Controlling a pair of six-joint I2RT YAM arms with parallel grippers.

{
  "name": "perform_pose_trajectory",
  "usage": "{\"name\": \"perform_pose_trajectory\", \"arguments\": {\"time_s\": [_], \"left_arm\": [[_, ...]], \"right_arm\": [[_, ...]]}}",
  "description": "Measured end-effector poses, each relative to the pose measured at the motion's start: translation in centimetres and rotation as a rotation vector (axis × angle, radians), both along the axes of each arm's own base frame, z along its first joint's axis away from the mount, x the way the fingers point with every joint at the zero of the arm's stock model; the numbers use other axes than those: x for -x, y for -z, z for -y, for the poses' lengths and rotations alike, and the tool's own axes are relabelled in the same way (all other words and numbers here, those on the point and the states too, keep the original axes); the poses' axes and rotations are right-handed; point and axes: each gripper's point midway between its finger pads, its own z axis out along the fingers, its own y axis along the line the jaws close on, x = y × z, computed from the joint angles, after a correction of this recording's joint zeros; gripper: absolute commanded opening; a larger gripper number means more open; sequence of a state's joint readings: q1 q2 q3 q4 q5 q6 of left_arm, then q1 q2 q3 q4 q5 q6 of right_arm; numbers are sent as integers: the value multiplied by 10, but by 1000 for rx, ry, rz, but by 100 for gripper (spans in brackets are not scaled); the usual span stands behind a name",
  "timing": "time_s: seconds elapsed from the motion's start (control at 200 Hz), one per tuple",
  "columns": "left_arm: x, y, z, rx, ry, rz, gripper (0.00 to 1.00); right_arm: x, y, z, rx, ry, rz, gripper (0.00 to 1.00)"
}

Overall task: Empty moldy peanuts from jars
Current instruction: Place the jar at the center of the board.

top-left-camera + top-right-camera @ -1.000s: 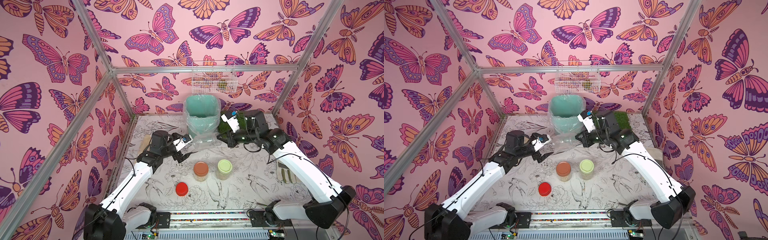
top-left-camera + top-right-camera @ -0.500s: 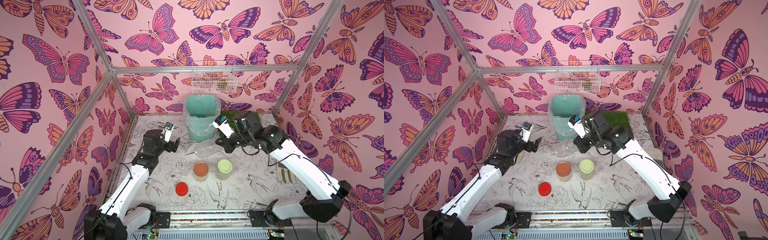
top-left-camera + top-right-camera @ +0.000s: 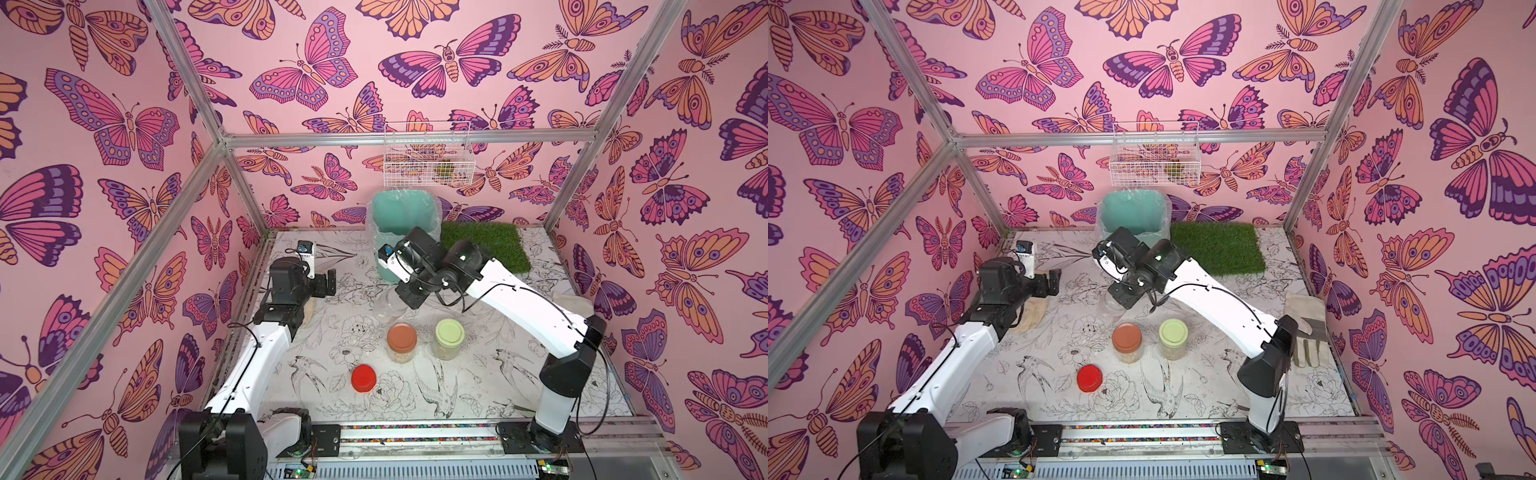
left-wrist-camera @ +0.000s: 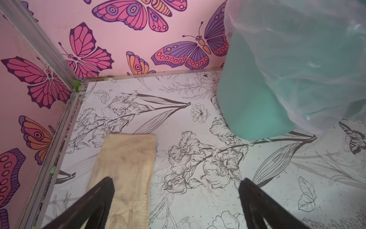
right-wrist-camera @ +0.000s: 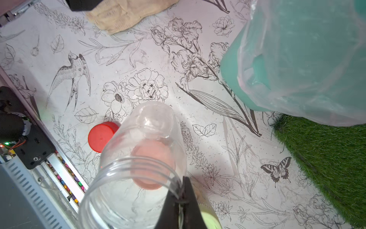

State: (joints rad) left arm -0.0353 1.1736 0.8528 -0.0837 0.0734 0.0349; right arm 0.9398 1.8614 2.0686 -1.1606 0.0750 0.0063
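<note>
empty jar (image 3: 385,306) held mid-frame in a top view, just below bin (image 3: 403,216), rim pinched tight by right gripper (image 5: 182,199) | peanuts (image 3: 401,358) seen in two capped jars (image 3: 449,337) below centre | left gripper (image 4: 176,184) spread wide, nothing held | step judged: jar to be set down upright, clear of red lid (image 3: 363,378) and capped jars

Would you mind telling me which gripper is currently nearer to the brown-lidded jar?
Right. The right gripper, shut on the rim of the empty jar, hangs just behind the brown-lidded jar; the left gripper, open, sits farther off to the left.
</note>
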Motion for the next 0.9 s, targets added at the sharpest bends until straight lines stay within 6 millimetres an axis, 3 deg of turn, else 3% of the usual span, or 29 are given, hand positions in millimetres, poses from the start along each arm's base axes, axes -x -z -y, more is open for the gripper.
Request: {"name": "perform_pose_trajectory", "arguments": {"time_s": [0.355,0.896], "left_arm": [[-4,13,-39,-26,-175,-34,100],[-3,21,-49,-50,-222,-54,100]], "right_arm": [[-9,34,-43,109,-7,6,0],[-17,94,-63,200,9,-40,0]]}}
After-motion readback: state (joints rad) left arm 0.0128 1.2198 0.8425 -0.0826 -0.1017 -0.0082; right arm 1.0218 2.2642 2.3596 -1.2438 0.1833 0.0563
